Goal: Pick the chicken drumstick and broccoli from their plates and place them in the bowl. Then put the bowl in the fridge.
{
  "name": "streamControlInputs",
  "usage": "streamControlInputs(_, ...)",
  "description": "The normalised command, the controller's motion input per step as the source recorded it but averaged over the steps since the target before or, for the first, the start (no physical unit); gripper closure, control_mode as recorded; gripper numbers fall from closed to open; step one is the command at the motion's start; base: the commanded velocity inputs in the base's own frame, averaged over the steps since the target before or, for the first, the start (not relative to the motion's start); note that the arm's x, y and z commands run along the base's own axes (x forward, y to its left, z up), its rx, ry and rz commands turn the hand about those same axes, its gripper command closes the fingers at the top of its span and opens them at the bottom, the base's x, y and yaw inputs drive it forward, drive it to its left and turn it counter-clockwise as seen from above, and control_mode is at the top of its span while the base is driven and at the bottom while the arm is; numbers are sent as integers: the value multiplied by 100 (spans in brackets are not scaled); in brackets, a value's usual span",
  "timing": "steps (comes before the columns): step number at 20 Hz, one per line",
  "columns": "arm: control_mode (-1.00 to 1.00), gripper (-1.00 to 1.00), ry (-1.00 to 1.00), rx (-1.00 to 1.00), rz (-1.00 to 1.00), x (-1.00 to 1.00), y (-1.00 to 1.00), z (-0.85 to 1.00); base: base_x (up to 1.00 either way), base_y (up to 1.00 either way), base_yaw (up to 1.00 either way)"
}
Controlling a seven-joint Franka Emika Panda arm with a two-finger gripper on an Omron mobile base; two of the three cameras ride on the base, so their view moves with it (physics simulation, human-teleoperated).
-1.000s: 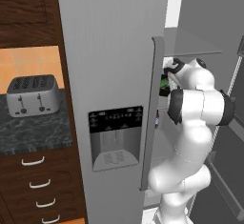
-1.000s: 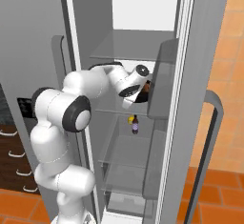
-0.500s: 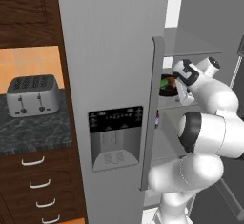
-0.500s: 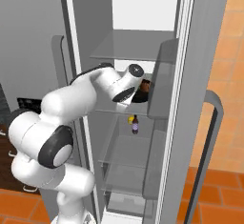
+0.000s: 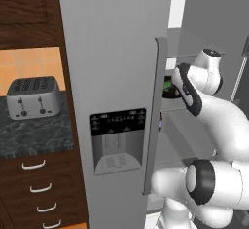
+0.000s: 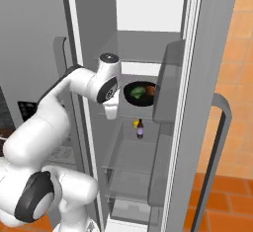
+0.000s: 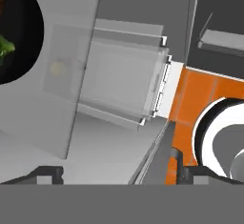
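The bowl [image 5: 171, 90] shows in the left base view as a dark sliver with a touch of green, on a fridge shelf just right of the long handle of the closed fridge [image 5: 116, 77] door, partly hidden by the arm; on the counter at the left stands one toaster [image 5: 33, 96], above drawers with four white pulls. In the right base view the one black bowl [image 6: 140, 94] sits on the middle glass shelf of the open compartment, with one broccoli [image 6: 137, 92] floret and one chicken drumstick [image 6: 150, 90] inside it, touching or nearly so; one small bottle [image 6: 140, 129] stands on the shelf below, a yellow item beside it. The gripper [image 6: 110, 111] hangs just left of the bowl, apart from it. In the hand view the finger tips [image 7: 47, 173] stand wide apart with nothing between them, the bowl [image 7: 21, 37] at the upper left. Glossy and stiff, probably light, the bowl looks slippery; its rim is the likeliest place to pinch.
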Motion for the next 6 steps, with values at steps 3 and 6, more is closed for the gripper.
streamControlInputs(3,-100,-100,-19,-28,25,-100,25,-19,0,0,0)
streamControlInputs(6,-100,-100,-23,-24,25,-100,15,-25,0,0,0)
